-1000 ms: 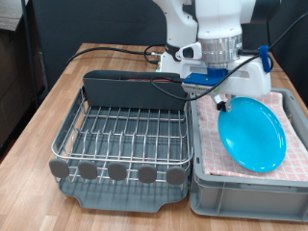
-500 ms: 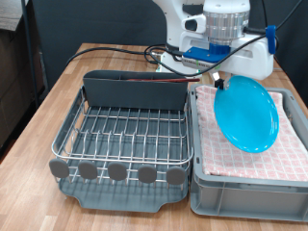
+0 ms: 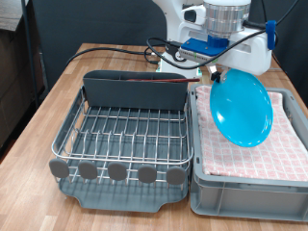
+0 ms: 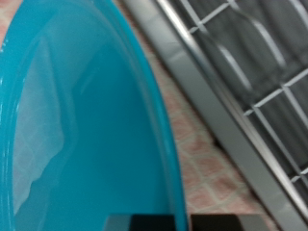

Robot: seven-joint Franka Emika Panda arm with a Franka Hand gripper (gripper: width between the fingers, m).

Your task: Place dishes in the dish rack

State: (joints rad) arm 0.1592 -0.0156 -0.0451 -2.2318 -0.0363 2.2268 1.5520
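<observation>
The round bright-blue plate (image 3: 241, 108) hangs tilted almost on edge in the air above the grey bin. My gripper (image 3: 219, 75) is shut on the plate's upper rim, at the exterior view's upper right. In the wrist view the plate (image 4: 77, 125) fills most of the picture, with the pink checkered cloth (image 4: 207, 164) and the rack's wires (image 4: 255, 58) behind it. The dish rack (image 3: 123, 137), silver wire in a dark grey tray, stands empty to the exterior view's left of the bin. The white mug is out of view; the wooden spoon lies across the top of the rack's grey caddy.
The grey bin (image 3: 252, 189) lined with pink checkered cloth stands at the exterior view's right on the wooden table (image 3: 58, 91). The rack's tall grey caddy (image 3: 135, 89) is at its far end, round grey discs (image 3: 117, 172) at its near end. Cables (image 3: 159, 53) lie behind.
The gripper has lifted the plate up out of the bin, keeping it tilted almost on edge, and moved it slightly towards the exterior view's left.
</observation>
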